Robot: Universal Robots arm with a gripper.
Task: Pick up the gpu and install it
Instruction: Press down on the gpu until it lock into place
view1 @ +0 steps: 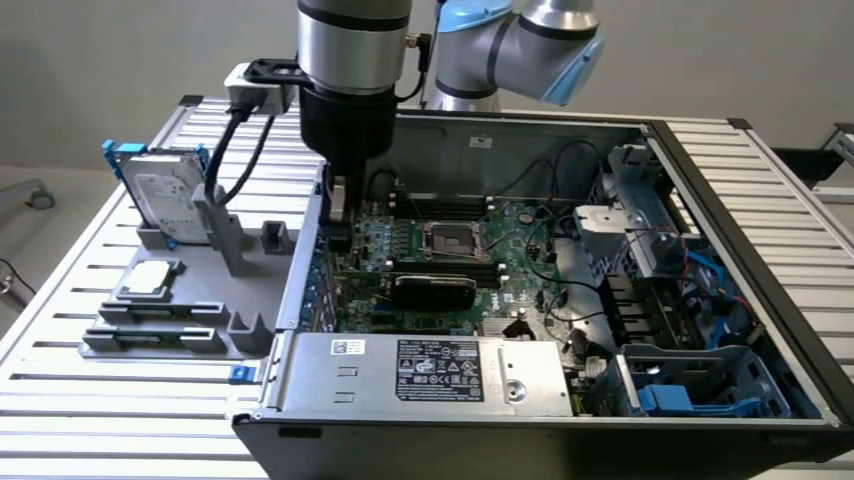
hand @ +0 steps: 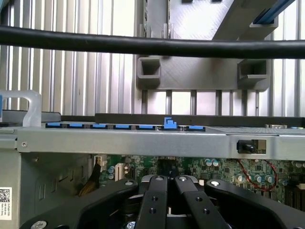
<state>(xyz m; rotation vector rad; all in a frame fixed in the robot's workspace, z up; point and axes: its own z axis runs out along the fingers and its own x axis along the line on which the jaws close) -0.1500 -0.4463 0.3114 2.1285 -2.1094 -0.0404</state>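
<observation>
The gripper (hand: pixel 167 183), fully closed and holding nothing visible, hangs inside the computer case (view1: pixel 441 370) over the motherboard (view1: pixel 514 245).

The exterior view looks down from high in front of the counter (view1: pixel 80 300), taking in the whole open case (view1: pixel 534 250). The wrist view sits close above the hand (hand: pixel 167 191), facing across the case wall (hand: pixel 143 140) toward the grey holder (hand: pixel 200 71). Both share that wall and the motherboard (view1: pixel 494 240).

Silver arm (view1: pixel 350 40), blue joint caps, black pincer (hand: pixel 167 183).
</observation>
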